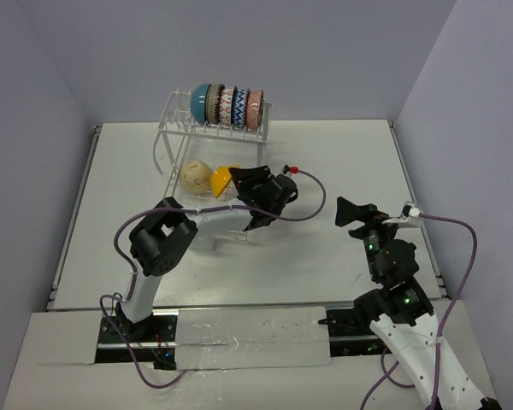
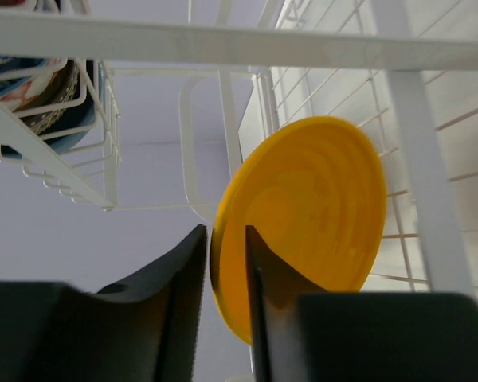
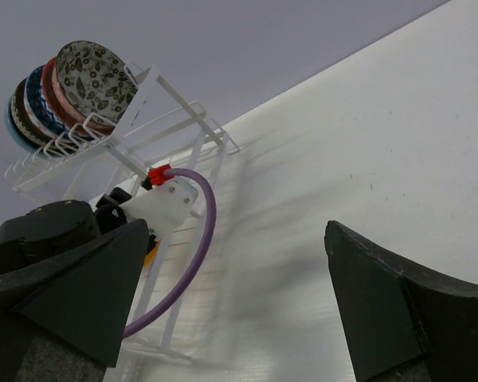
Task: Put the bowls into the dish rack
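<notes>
The white wire dish rack [image 1: 173, 120] stands at the back of the table. Several bowls [image 1: 227, 106] stand on edge in its top tier, teal at the left and grey patterned at the right. A tan bowl [image 1: 194, 175] lies in the lower tier. My left gripper [image 1: 240, 182] reaches into the lower tier, opening around the rim of the orange-yellow bowl [image 1: 221, 179]. In the left wrist view the gripper [image 2: 225, 232] lets go of that bowl [image 2: 311, 207] under the rack wires [image 2: 223, 44]. My right gripper [image 1: 350, 211] is open and empty over the table, right of the rack, and the right wrist view shows it [image 3: 239, 302] wide open.
A purple cable [image 1: 312, 184] loops from the left wrist toward the right. The right wrist view shows the rack [image 3: 183, 119], its top bowls [image 3: 84, 76] and the left wrist mount [image 3: 171, 199]. Purple walls close in the white table [image 1: 325, 154].
</notes>
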{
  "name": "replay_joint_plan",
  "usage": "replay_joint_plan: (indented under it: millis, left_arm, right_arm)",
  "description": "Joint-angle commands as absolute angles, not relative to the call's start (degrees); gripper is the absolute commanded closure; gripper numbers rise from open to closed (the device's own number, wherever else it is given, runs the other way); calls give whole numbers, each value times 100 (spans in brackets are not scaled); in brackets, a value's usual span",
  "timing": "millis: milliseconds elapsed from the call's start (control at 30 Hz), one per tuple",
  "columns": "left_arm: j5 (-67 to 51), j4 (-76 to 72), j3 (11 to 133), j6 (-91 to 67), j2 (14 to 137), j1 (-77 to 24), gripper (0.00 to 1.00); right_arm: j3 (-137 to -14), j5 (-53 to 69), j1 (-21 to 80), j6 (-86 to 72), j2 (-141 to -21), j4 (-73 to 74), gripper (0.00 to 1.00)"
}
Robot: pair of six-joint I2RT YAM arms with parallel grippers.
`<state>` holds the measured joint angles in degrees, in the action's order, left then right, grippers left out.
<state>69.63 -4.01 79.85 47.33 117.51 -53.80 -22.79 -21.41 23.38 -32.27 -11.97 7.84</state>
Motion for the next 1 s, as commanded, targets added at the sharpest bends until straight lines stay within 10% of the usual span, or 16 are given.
replay_joint_plan:
  millis: [0, 967]
  left_arm:
    - [6891, 551, 8340, 3895, 11918, -5510, 63]
    - [4422, 3489, 10090, 642, 11830, -5713, 22]
  right_arm:
    - [-2197, -2241, 2347, -3217, -1143, 694, 1]
    - [-2259, -2276, 2347, -3217, -1160, 703, 1]
